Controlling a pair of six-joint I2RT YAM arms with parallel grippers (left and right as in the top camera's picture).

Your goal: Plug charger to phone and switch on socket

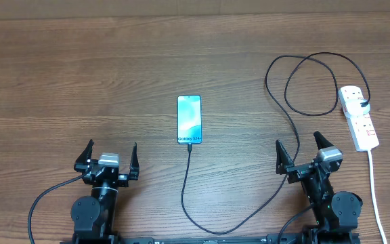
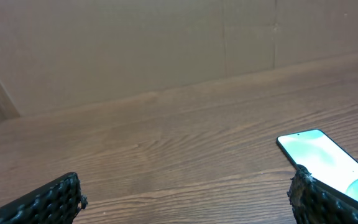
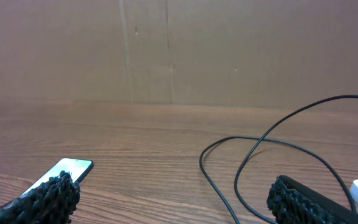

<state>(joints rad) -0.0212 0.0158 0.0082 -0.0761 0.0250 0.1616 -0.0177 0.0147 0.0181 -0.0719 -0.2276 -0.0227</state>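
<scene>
- Phone lies flat on the wooden table, screen up and lit light blue. It is about mid-table, between the two arms and a little farther out than them.
- Charger is a thin black cable, and its tip meets the phone's near short edge. It looks plugged in, but the joint is too small to be sure.
- From the phone the cable runs toward the near edge and curves right. It then climbs past the right arm, makes a big loop at far right and ends at a white plug in the socket.
- Socket is a white strip at far right, lying slightly angled, with its white cord trailing to the near edge.
- Left gripper has its jaws spread wide with nothing between them. It is left of the phone and well apart from it.
- Right gripper also has its jaws spread wide and empty. It sits between phone and socket, with the cable passing close by its left finger.
- Left wrist view shows the phone's far end beside one finger.
- Right wrist view shows the phone at lower left, the cable loops ahead and a corner of the socket at the right edge.
</scene>
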